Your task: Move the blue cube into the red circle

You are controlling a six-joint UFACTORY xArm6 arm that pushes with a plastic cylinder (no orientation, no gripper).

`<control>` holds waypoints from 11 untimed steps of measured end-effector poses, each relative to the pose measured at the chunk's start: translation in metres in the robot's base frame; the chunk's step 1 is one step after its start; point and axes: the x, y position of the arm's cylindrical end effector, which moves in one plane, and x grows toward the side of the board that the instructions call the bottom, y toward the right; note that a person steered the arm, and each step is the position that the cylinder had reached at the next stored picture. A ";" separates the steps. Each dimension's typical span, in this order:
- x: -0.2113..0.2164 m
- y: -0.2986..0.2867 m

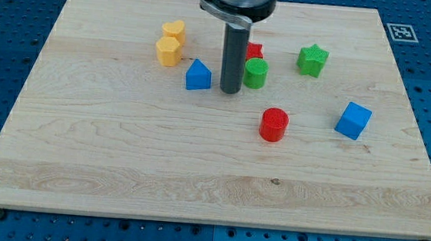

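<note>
Rod: the arm's dark rod stands upright over the wooden board, its tip resting on the surface near the board's middle, toward the view's top.
Jaws: none to report; the arm ends in a bare rod, so nothing opens or closes.
Blue cube: the blue cube sits alone toward the view's right, well apart from the tip, to its right and slightly toward the view's bottom.
Red circle: the red round block stands between the tip and the cube, a little lower in the view than either, and apart from both.
Key relation: the cube lies to the right of the red round block, so the push has to run leftward, and slightly downward in the view. The tip is on the wrong side for that; by my reading it must first travel round to the cube's far right face.
Nearby pieces: a blue house-shaped block sits just left of the tip, a green round block just right of it, and a red block is partly hidden behind the rod.
Further off: a green star lies toward the view's top right; two yellow blocks touch each other at the upper left.
Containers: none on the board; nothing holds anything else.
Risk: a direct path to the cube passes close to the green round block and the red round block, and could knock either.
</note>
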 end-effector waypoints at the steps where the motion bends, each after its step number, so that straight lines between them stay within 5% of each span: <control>1: 0.000 -0.012; 4: 0.005 -0.036; 9: 0.015 0.251; 10: 0.035 0.295; 11: 0.054 0.279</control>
